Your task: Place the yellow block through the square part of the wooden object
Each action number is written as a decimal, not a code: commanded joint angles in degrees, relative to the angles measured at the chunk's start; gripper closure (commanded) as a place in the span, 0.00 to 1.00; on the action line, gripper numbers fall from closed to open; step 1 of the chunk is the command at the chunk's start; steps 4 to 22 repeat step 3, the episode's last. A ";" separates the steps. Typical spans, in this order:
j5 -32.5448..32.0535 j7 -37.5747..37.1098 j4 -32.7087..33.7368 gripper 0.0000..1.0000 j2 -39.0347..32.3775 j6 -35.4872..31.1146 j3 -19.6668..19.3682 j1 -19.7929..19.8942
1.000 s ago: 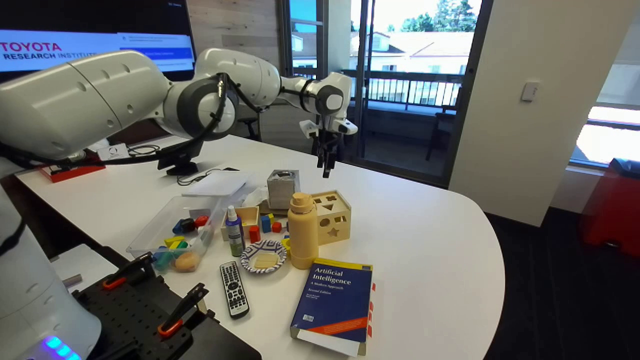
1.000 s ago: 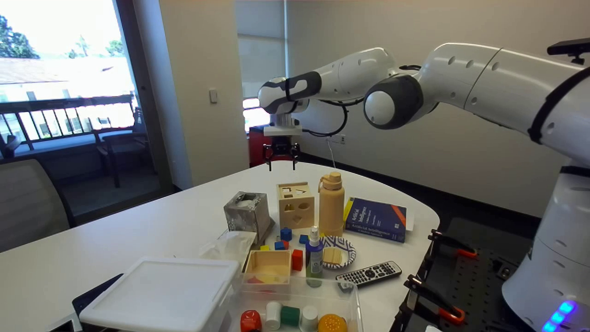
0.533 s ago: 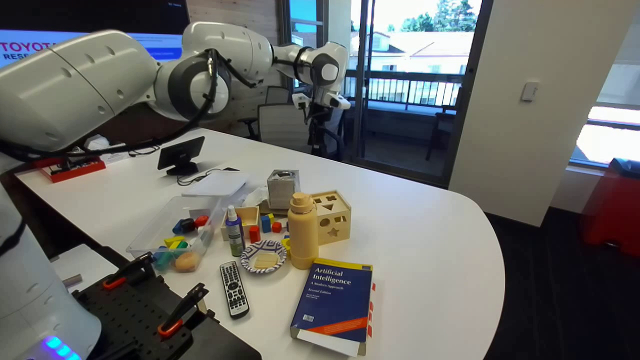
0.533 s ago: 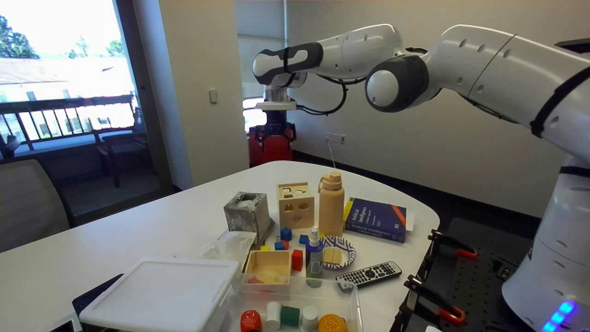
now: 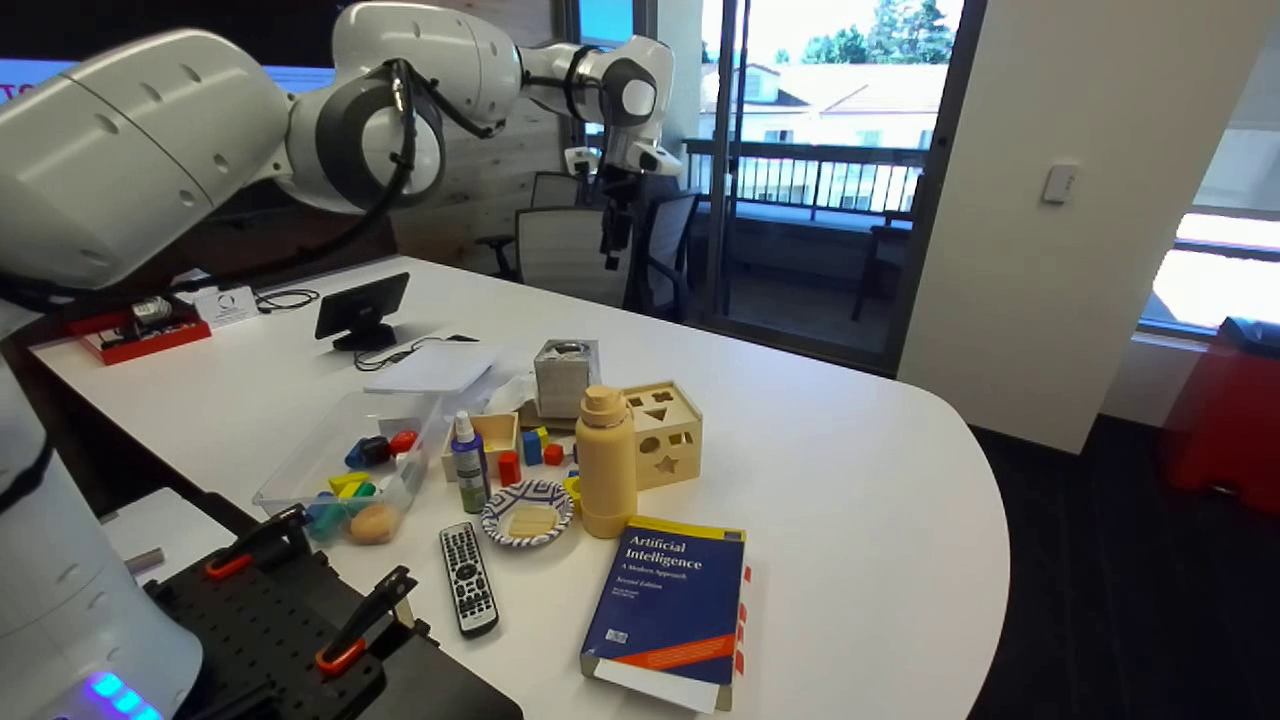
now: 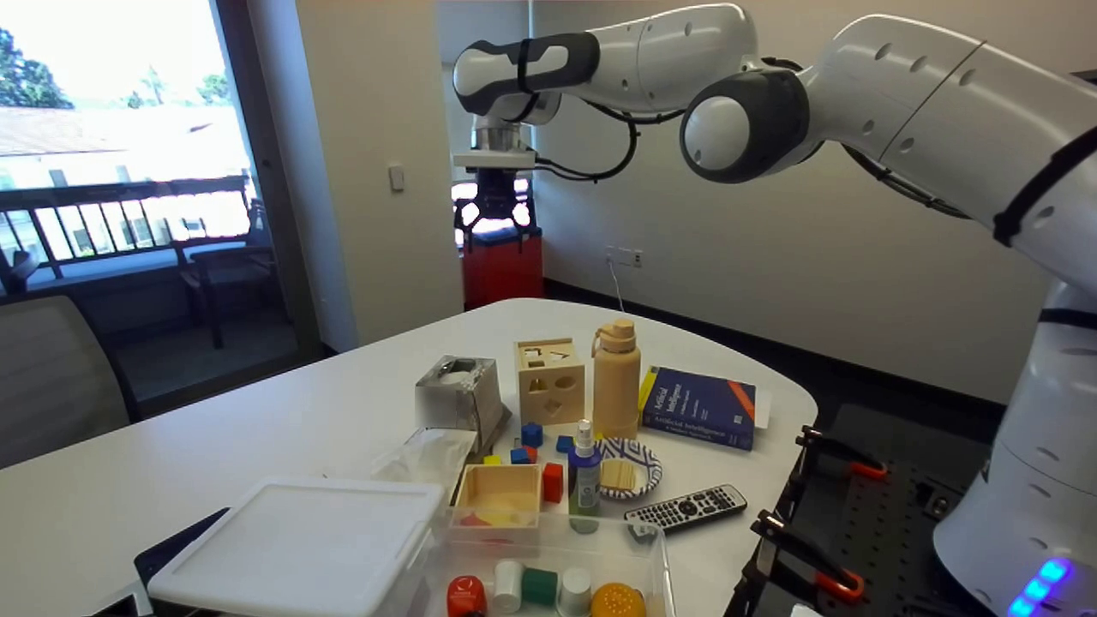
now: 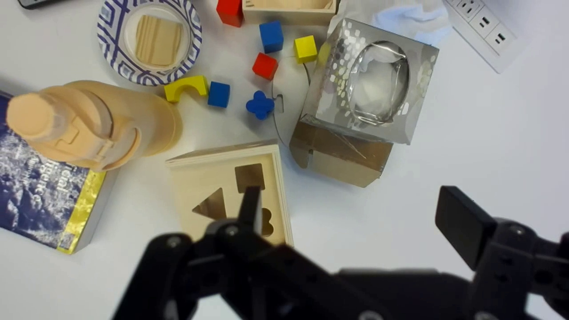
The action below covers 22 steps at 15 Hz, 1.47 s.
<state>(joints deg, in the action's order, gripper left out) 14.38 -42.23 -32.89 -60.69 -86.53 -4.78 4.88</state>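
The yellow block (image 7: 305, 49) is a small cube beside the tissue box in the wrist view. It is partly hidden in both exterior views (image 5: 542, 436) (image 6: 492, 461). The wooden object (image 7: 200, 178) is a pale box with shaped cut-outs. It stands upright on the table in both exterior views (image 5: 668, 465) (image 6: 550, 401). Its square hole (image 7: 250, 174) is on top, beside a triangle. My gripper (image 7: 351, 204) is open and empty, high above the table in both exterior views (image 5: 612, 262) (image 6: 494, 246). In the wrist view one finger covers part of the wooden object's top.
A tall peach bottle (image 6: 616, 386) and a grey tissue box (image 7: 378, 84) flank the wooden object. A yellow arch (image 7: 186, 86), red and blue blocks, a bowl (image 6: 643, 467), a spray bottle (image 6: 584, 484), a small wooden tray (image 6: 501, 493) and a blue book (image 5: 665, 600) lie around.
The arm and gripper have risen well above the table and shifted somewhat to the left in both exterior views. The gripper stays open. The objects on the table have not moved.
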 commanded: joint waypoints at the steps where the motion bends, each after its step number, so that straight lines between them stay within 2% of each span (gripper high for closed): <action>1: 0.00 -1.43 -2.84 0.00 3.00 1.69 -0.32 -0.53; 22: 0.11 -1.44 -2.98 0.00 3.12 1.82 -0.28 -0.47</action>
